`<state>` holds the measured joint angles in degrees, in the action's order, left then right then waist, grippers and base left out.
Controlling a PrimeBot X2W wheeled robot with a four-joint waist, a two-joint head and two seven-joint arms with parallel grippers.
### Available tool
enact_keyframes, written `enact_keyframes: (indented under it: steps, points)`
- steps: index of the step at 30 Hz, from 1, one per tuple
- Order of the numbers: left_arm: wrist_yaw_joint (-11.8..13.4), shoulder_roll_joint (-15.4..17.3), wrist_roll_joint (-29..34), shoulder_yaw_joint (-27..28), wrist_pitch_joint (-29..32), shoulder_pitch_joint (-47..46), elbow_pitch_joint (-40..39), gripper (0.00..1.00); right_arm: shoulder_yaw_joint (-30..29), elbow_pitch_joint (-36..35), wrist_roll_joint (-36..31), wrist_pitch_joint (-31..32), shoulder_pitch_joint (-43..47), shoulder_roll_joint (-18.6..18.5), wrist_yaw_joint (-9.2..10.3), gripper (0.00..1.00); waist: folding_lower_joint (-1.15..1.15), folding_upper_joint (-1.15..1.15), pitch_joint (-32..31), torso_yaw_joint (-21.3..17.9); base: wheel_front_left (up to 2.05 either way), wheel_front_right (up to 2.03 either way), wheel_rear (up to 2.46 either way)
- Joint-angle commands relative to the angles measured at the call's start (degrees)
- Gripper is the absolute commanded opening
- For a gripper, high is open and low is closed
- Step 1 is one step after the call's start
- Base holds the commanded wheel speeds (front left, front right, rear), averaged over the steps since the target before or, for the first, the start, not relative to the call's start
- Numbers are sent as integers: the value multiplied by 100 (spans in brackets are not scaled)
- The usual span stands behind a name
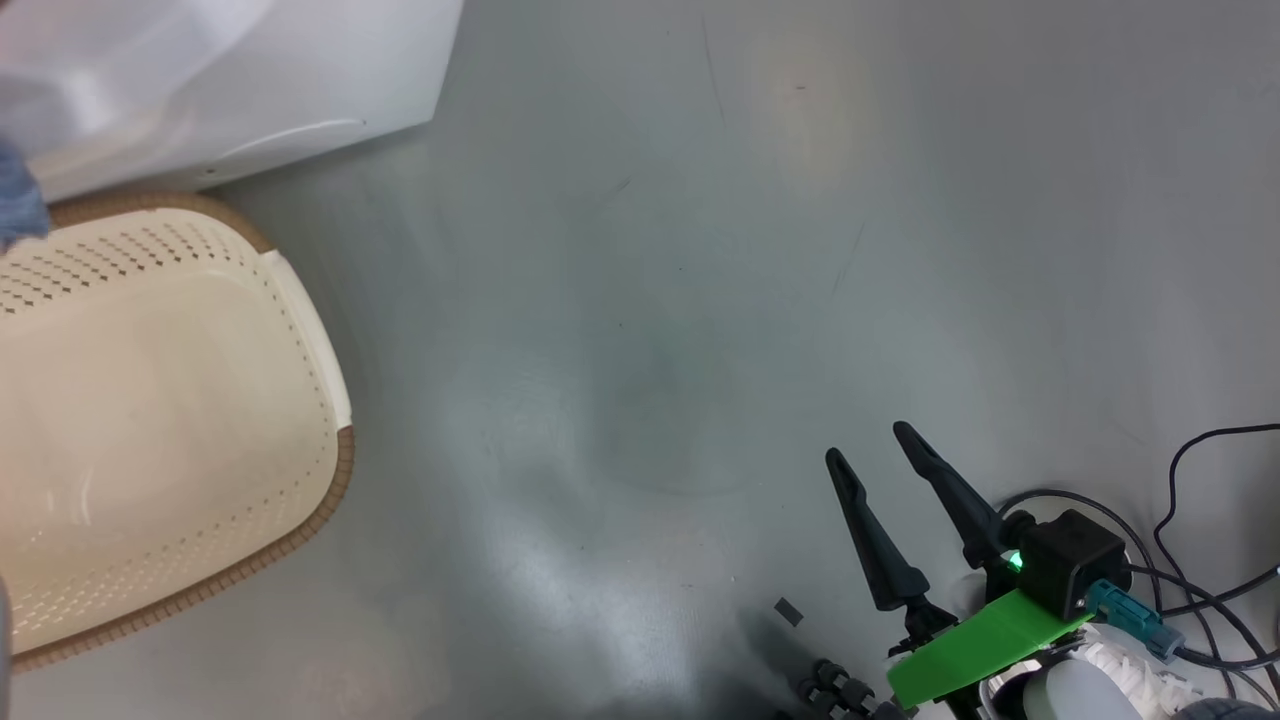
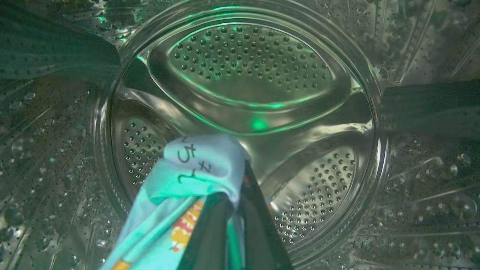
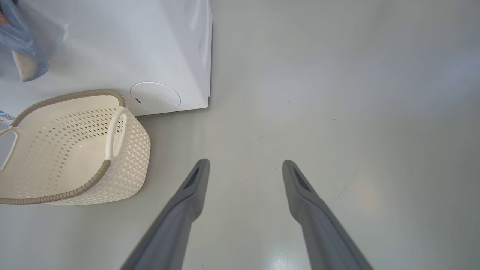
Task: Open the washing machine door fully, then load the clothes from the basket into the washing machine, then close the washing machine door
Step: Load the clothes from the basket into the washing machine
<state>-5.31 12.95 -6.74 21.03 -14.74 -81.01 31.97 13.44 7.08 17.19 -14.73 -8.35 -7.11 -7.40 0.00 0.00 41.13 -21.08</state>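
Observation:
In the left wrist view my left gripper (image 2: 236,198) reaches into the washing machine's perforated steel drum (image 2: 247,71) and is shut on the clothes (image 2: 195,168), a light blue bundle with orange prints draped over the fingers. A blurred bit of blue fabric (image 3: 18,41) hangs by the white washing machine (image 3: 150,45). The cream basket (image 3: 127,161) stands on the floor against the machine's front with nothing inside. My right gripper (image 1: 870,445) hovers open over bare floor, right of the basket (image 1: 345,470). The washing machine door is out of view.
Grey floor spreads to the right of the washing machine (image 1: 250,70). A round cover (image 3: 155,96) sits low on the machine's front. Black cables (image 1: 1200,470) trail beside my right arm at the lower right.

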Motion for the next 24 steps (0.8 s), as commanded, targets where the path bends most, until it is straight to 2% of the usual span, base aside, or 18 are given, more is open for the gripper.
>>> enact_keyframes:
  steps: [1,18,19,20,21,22,23,24]
  points:
    - [-32,127,99,-10,-26,80,-86,0,84,-97,53,-27,103,-57,-9,100,0,0,24,6,0,0,0]
    - [237,164,585,-175,-26,180,1037,0,92,-43,57,-27,163,-55,-9,100,0,0,-87,13,0,0,0]
    - [252,190,611,-202,-26,146,1134,15,101,-37,61,-27,161,-55,-9,100,0,0,-98,10,0,0,0]
    - [288,215,642,-226,-26,116,1237,38,106,-31,64,-27,157,-54,-9,100,0,0,-114,9,0,0,0]
    - [344,217,657,-234,-26,95,1336,57,106,-28,66,-27,156,-51,-9,100,0,0,-136,11,0,0,0]
    - [388,210,662,-242,-26,73,1404,89,104,-23,67,-27,159,-48,-9,100,0,0,-156,14,0,0,0]
    - [442,219,709,-280,-26,65,1493,100,96,-18,67,-27,164,-46,-9,100,0,0,-178,21,0,0,0]
    - [481,221,750,-325,-26,54,1578,100,82,-15,66,-27,170,-43,-9,100,0,0,-196,32,0,0,0]
